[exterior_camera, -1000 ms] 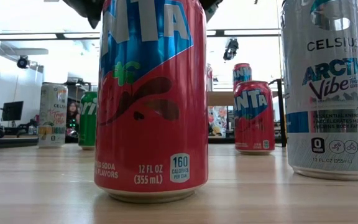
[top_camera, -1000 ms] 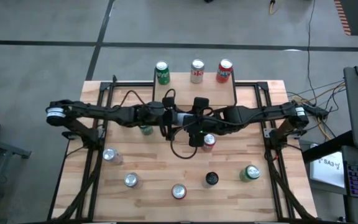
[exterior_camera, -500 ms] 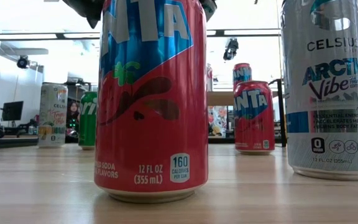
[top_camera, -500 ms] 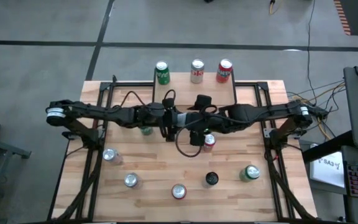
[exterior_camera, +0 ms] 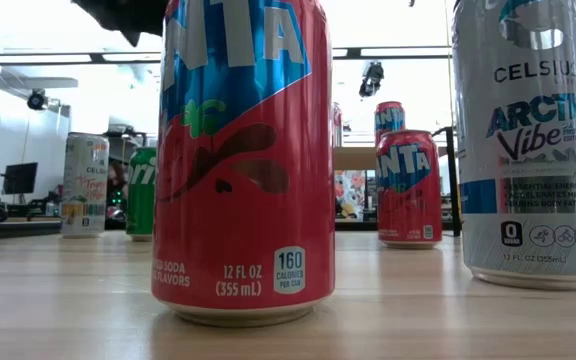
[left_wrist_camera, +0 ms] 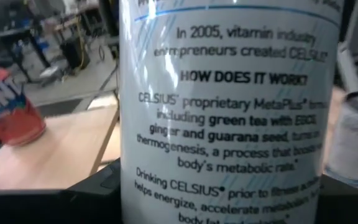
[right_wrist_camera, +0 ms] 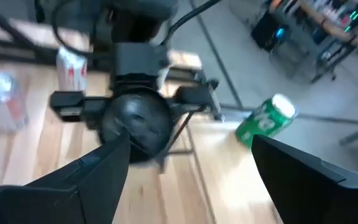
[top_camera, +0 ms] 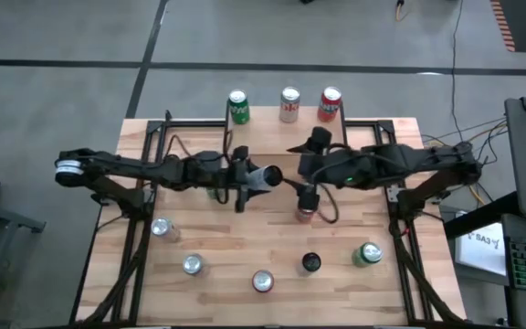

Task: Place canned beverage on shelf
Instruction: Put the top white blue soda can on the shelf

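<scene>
Left wrist view has the slim white Celsius can (left_wrist_camera: 229,93) filling the picture, pinched between the left gripper (left_wrist_camera: 229,193)'s two dark fingers, which show at either side of its printed wall. From the high view, the left gripper (top_camera: 252,175) carries it above the middle of the table (top_camera: 217,238), tipped on its side, short of the shelf (top_camera: 286,132) at the far edge, where a green, a white and a red can stand in a row. Just beside it, the right gripper (top_camera: 303,175) has its fingers spread wide with nothing between them, over a red Fanta can (top_camera: 306,208). I'd guess the can is full, so fairly heavy for its size. It looks stiff enough under a moderate squeeze but has thin walls that would dent, and smooth sides that might slip. The best hold seems to be around mid-body, across the width. It will need turning upright before it goes on the board.
</scene>
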You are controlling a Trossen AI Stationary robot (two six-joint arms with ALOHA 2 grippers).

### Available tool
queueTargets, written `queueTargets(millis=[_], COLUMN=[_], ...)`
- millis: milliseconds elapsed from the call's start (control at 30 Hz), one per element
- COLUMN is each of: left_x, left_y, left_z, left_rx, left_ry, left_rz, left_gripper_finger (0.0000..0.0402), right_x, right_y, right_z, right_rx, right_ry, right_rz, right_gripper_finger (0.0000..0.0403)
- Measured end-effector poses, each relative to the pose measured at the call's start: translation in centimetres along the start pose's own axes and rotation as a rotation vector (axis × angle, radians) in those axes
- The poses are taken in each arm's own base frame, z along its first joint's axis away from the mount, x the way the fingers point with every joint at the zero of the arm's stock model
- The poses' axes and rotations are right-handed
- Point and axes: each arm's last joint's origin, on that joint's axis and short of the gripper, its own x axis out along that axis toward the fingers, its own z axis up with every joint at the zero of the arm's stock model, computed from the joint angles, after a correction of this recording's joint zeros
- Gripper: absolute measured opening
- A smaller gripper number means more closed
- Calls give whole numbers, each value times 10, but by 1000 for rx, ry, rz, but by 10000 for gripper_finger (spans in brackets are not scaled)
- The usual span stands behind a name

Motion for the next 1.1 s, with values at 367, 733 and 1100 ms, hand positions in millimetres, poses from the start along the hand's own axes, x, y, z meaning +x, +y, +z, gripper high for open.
queueTargets(millis=[367, 733, 1100], left_x=[-45, -35, -1], left_y=[-17, -19, -19], left_z=[7, 2, 3], left_rx=[15, -5, -16], left_ry=[-365, -375, -337], left_rz=[-86, -86, -96], left_gripper_finger=[222, 222, 222], right_x=[-3, 37, 67], right_y=[8, 40, 54], right_z=[-34, -69, -61], right_rx=[-5, 15, -7], right_ry=[-309, -665, -642], right_rz=[-39, 50, 30], right_gripper_finger=[325, 325, 325])
